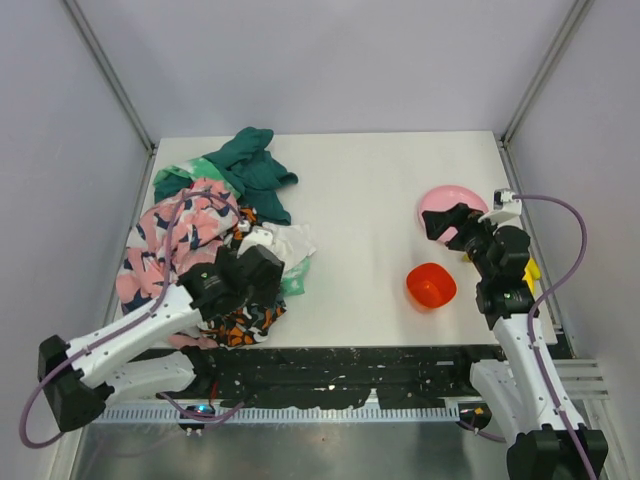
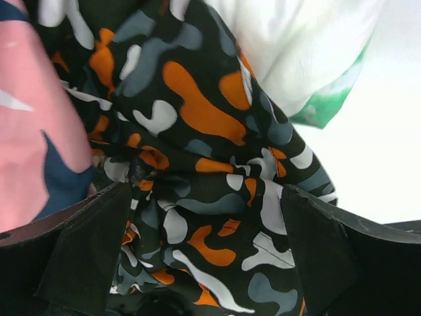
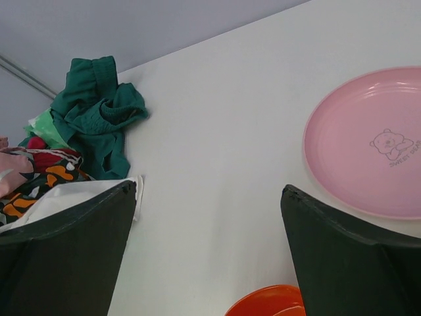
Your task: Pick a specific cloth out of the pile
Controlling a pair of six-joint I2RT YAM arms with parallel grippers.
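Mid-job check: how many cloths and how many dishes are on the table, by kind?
Cloths told apart in the pile: 4 (dark teal cloth, pink cloth with navy pattern, orange-black-white print cloth, white and mint-green cloth); more may be buried.
Plates: 1 (pink plastic plate)
Bowls: 1 (orange-red plastic bowl)
Total: 6

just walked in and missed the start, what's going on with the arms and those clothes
The left gripper is open and down in the pile of clothes, its fingers either side of the orange, black and white printed cloth. The right gripper hangs open and empty by the pink plate and orange bowl. No plain purple cloth shows in any view.
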